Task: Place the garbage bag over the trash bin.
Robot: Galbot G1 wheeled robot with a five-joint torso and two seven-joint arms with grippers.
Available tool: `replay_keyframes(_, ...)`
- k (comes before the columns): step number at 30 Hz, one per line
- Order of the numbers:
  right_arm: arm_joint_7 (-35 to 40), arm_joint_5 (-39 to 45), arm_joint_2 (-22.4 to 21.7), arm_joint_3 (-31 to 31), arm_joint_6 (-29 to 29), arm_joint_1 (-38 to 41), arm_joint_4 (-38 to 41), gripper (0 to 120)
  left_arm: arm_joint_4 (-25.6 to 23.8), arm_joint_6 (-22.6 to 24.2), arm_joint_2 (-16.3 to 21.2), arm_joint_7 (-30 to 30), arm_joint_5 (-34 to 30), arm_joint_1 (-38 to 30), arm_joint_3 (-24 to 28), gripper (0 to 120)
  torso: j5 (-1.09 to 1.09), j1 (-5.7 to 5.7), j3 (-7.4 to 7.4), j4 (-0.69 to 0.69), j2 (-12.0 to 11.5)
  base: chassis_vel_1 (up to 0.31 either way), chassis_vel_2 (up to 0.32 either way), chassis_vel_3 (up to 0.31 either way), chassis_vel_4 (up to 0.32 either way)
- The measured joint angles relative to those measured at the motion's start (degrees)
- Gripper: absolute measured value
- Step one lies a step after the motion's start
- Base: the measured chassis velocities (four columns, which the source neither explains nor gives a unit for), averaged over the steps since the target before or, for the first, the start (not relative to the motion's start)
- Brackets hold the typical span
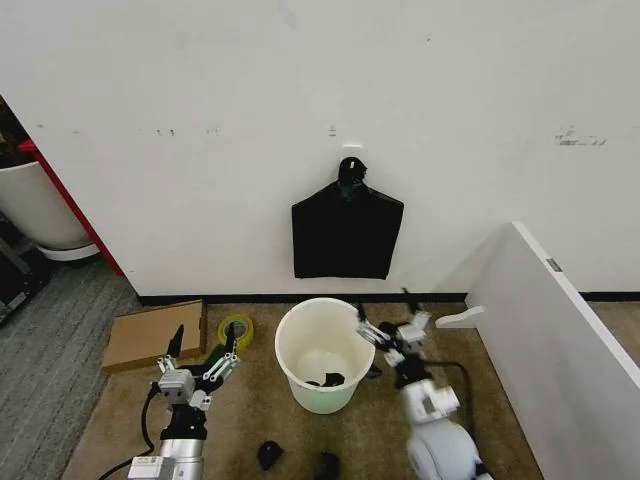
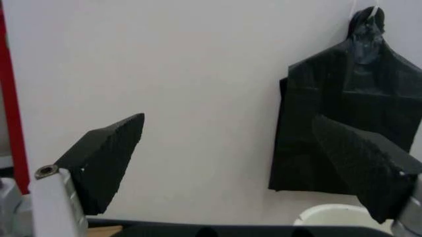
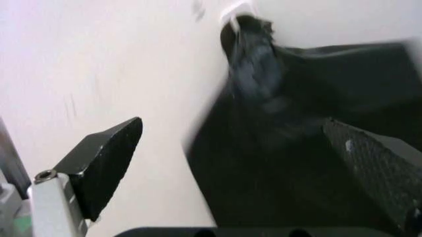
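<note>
At the far left of the head view we see a big white curved tub with a red edge (image 1: pixel 35 205) against the wall, then a flat brown cardboard box (image 1: pixel 153 334) and a yellow-green roll of tape (image 1: pixel 236 329) on the tan carpet. Our left gripper (image 1: pixel 200 358) hovers well above the carpet, its black fingers (image 2: pixel 105 160) spread wide and holding nothing. At centre stands the trash bin (image 1: pixel 318 395), a round white plastic bucket with a rolled rim and pale green base, its mouth bare: no film is draped over the rim, so we judge the task barely begun. A small dark crumple (image 1: pixel 326 380) lies on the bin's floor; whether it is the garbage bag or a scrap, we cannot tell. Above the bin, a flat black house-shaped stack of plastic (image 1: pixel 346 232) hangs by its knotted top from a wall hook, and both wrist cameras face it. Two small black scraps (image 1: pixel 269 454) lie on the carpet in front of the bin. Our right gripper (image 1: pixel 392 325) hangs just beside the bin's right rim, its jaws wide apart and empty. A white slanted board (image 1: pixel 560 340) closes the scene at right. Taking up a bag, opening it and fitting it over the rim all remain.
</note>
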Motion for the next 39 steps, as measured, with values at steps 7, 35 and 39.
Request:
replay_keyframes(7, -4.1, 24.6, 6.6, 0.2, -3.9, 16.1, -9.7, 100, -0.1, 1.0, 1.4, -0.6, -0.9, -0.1, -1.1, 100, -0.03, 0.00, 0.00, -0.04, 0.0, 0.000, 0.000, 0.000, 0.000)
replay_keyframes(35, -1.0, 21.7, 8.6, 1.1, -7.2, 21.7, -18.0, 100, 2.4, 0.8, -0.5, -1.6, 0.2, -1.1, -0.5, 100, -0.01, -0.01, -0.01, -0.05, 0.0, 0.000, 0.000, 0.000, 0.000)
replay_keyframes(39, -1.0, 21.7, 8.5, 1.2, -7.2, 22.5, -18.6, 100, 2.5, 0.8, -0.5, -2.0, 0.3, -1.1, -0.6, 100, -0.02, 0.00, -0.01, -0.04, 0.0, 0.000, 0.000, 0.000, 0.000)
